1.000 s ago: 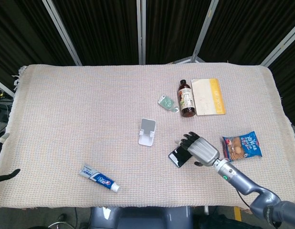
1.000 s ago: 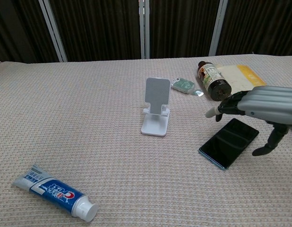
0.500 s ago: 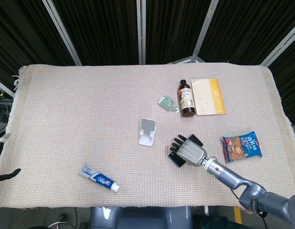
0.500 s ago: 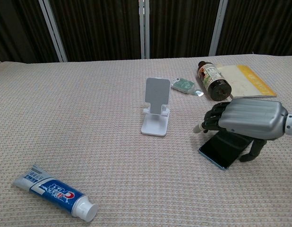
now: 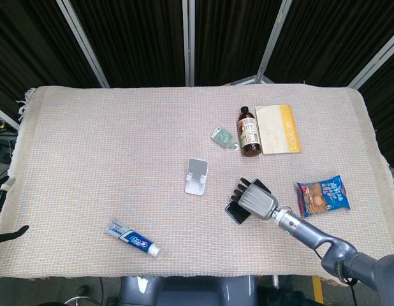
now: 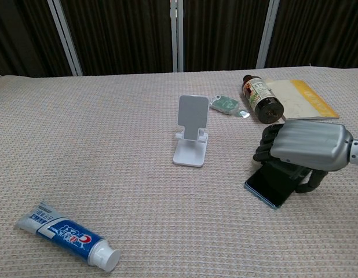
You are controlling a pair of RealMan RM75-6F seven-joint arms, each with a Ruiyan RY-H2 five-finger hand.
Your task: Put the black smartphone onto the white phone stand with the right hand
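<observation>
The black smartphone (image 5: 234,212) (image 6: 270,185) lies flat on the woven cloth, right of the white phone stand (image 5: 196,176) (image 6: 192,130). My right hand (image 5: 256,201) (image 6: 306,145) lies over the phone's far half, with its fingers curled down over one long edge and the thumb at the other, gripping it. The phone's near half shows from under the hand. The stand is upright and bears nothing, about a hand's width to the left of the phone. Just a dark sliver of my left hand (image 5: 11,233) shows at the table's left edge.
A brown bottle (image 5: 248,131) (image 6: 260,98) lies beside a yellow-edged book (image 5: 278,129) (image 6: 300,98) behind the right hand. A small green packet (image 5: 222,137) (image 6: 225,104) sits behind the stand. A biscuit packet (image 5: 322,195) lies to the right, a toothpaste tube (image 5: 134,238) (image 6: 66,234) at the near left.
My right hand has lowered onto the phone and curled its fingers and thumb around its edges. The phone has not moved.
</observation>
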